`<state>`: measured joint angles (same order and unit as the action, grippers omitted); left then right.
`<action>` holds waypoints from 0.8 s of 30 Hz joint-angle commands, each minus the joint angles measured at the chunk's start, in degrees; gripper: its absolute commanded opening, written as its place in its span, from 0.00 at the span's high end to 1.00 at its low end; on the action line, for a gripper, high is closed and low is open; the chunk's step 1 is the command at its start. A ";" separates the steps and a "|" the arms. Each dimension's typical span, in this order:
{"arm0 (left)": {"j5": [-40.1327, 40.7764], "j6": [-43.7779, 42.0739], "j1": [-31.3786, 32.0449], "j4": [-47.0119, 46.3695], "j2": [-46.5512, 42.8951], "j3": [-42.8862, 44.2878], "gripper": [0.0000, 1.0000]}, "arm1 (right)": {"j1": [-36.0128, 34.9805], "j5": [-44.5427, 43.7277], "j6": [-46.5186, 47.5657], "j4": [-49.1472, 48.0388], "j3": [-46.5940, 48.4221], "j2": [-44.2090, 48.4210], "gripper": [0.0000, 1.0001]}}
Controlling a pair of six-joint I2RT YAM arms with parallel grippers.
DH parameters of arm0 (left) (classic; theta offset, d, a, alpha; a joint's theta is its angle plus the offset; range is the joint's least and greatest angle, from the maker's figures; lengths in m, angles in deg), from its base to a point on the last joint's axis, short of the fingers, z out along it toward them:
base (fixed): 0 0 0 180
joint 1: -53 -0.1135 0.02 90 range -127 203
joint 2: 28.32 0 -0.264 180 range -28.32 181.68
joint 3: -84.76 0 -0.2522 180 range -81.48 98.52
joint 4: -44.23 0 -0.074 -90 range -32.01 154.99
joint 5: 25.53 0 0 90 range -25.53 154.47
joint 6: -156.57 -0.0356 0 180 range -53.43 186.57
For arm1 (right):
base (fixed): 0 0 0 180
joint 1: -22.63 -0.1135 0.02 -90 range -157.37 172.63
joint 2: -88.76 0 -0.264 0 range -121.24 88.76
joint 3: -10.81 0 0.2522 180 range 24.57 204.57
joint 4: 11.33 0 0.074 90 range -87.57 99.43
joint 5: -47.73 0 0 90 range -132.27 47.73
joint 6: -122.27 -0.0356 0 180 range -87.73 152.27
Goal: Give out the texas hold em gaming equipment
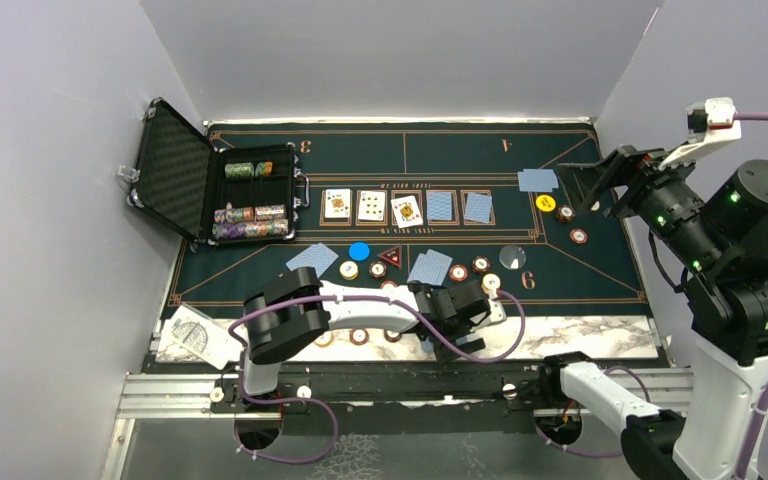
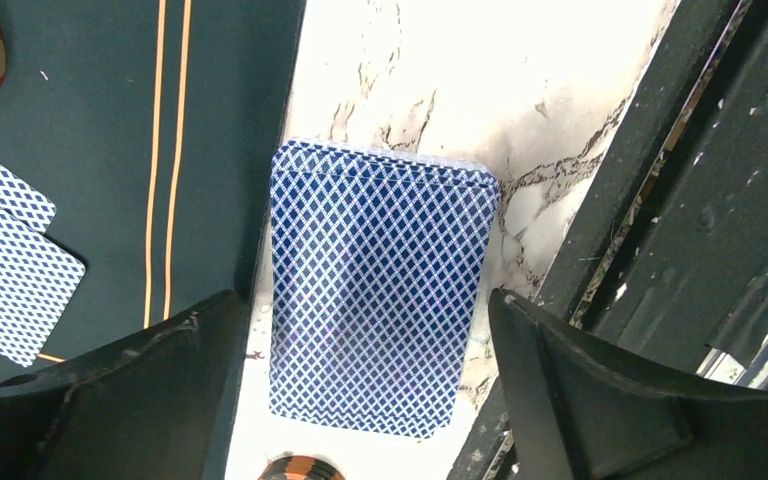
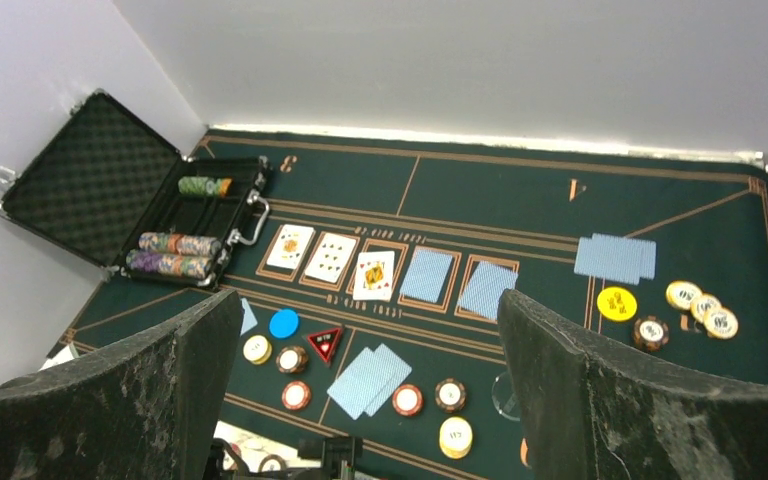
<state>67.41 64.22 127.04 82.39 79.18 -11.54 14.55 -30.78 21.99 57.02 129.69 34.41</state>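
A deck of blue-backed playing cards point(image 2: 375, 290) lies flat on the marble strip beside the felt's edge. My left gripper point(image 2: 365, 305) hovers over it, open, with one finger on each side and neither touching. From above, that gripper point(image 1: 475, 305) covers the deck. Three face-up cards point(image 1: 372, 207) and two face-down ones point(image 1: 460, 207) sit mid-mat. Face-down card pairs point(image 1: 430, 267) lie near chips point(image 1: 458, 272), a blue disc point(image 1: 359, 251), a red triangular marker point(image 1: 390, 257), a clear disc point(image 1: 512, 256) and a yellow disc point(image 1: 546, 203). My right gripper point(image 1: 590, 180) hangs high at the right, open and empty.
The black case point(image 1: 215, 190) stands open at the back left with chip rows inside. The green felt mat point(image 1: 460, 150) covers the table. More chips point(image 1: 359, 336) and a white sheet point(image 1: 195, 335) rest on the marble strip near my left arm.
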 commanded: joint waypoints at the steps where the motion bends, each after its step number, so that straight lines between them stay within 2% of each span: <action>1: -1.18 -0.36 -0.73 1.56 -0.57 0.28 0.01 | -0.10 -1.62 -1.11 8.60 4.50 -4.64 0.01; 4: -0.55 1.04 -1.61 5.48 -2.86 4.01 0.01 | -0.10 -1.61 0.16 10.09 6.49 -4.96 0.01; 8: 1.47 5.92 -4.15 10.76 -13.85 13.97 0.01 | -0.10 -5.64 1.37 8.30 6.59 -2.84 0.01; 10: 5.59 9.21 -5.99 12.62 -19.53 21.51 0.01 | -0.10 -7.15 2.21 7.70 7.50 -2.23 0.01; 13: 16.85 12.84 -7.85 12.82 -25.61 31.86 0.01 | -0.10 -9.47 1.98 7.54 10.77 -2.49 0.01; 18: 28.34 11.10 -8.49 13.80 -29.81 43.51 0.01 | -0.10 -14.27 -1.70 8.06 13.57 -3.58 0.01; 20: 31.34 10.07 -8.50 13.83 -31.39 45.23 0.01 | -0.10 -17.03 -2.87 8.88 13.58 -4.02 0.01; 24: 34.40 6.46 -8.49 13.83 -34.16 46.26 0.01 | -0.10 -15.95 -2.17 7.42 12.43 -2.59 0.01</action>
